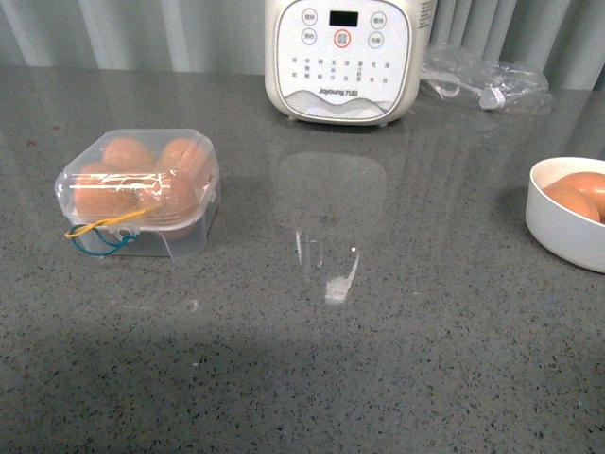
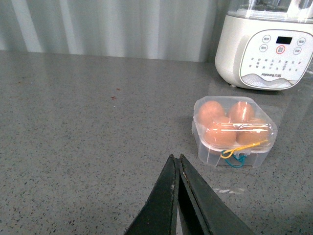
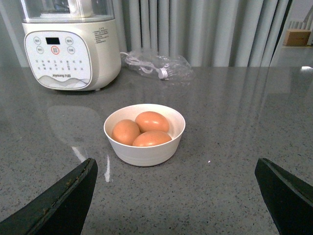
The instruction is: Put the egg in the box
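1. Egg (image 3: pixel 152 121): one of three brown eggs lying in the bowl (image 3: pixel 146 154), right of the cooker; none is marked out from the others and none is held.
2. Box (image 1: pixel 140 194): clear case, left of the cooker and nearer the robot. Lid looks closed, four eggs seen inside, all cells seemingly filled; yellow and blue bands at its front.
3. Left gripper (image 2: pixel 177 169): jaws pressed together, holding nothing, well short of the box and pointing toward it.
4. Right gripper (image 3: pixel 176 196): jaws spread wide, empty, the bowl lying ahead between them, not touched.
5. Cooker (image 1: pixel 342 59): white appliance at the back of the table; a crumpled plastic bag (image 1: pixel 487 80) to its right.
6. Step in hand, as judged: either the box is already full, or another pick is being set up.
7. Next move, if any: the right arm lowers over one egg and closes gently; the lid would need opening first.
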You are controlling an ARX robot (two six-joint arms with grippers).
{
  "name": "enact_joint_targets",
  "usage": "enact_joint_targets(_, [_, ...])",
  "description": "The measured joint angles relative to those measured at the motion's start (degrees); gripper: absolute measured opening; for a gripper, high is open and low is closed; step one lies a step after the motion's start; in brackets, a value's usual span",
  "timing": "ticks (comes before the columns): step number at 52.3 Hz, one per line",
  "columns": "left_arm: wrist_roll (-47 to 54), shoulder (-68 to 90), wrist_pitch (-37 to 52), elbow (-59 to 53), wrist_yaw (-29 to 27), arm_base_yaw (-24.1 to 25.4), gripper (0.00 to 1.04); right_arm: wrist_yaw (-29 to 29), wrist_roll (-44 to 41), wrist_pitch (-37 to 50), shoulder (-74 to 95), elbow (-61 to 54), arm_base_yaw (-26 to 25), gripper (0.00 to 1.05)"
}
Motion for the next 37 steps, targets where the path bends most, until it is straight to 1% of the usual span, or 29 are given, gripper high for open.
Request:
enact_joint_targets(1, [0.0, -0.5, -0.5, 0.0, 0.0, 0.0, 0.04, 0.0, 0.0, 0.0, 0.0, 0.0, 0.0, 0.98])
enact_joint_targets(6, [0.0, -7.6, -9.4, 0.0, 0.0, 0.0, 0.04, 0.0, 0.0, 0.0, 0.0, 0.0, 0.0, 0.98])
enact_joint_targets(17, [0.0, -9.7, -10.1, 0.0, 0.0, 0.0, 0.04, 0.0, 0.0, 0.0, 0.0, 0.0, 0.0, 0.98])
enact_joint_targets(31, [0.0, -9.7, -10.1, 0.0, 0.0, 0.0, 0.41, 0.0, 0.0, 0.0, 0.0, 0.0, 0.0, 0.98])
enact_joint_targets(36, [0.0, -9.7, -10.1, 0.0, 0.0, 0.0, 0.59, 0.0, 0.0, 0.0, 0.0, 0.0, 0.0, 0.98])
enact_joint_targets(37, [0.0, -9.7, -10.1, 0.0, 0.0, 0.0, 0.61, 0.0, 0.0, 0.0, 0.0, 0.0, 0.0, 0.98])
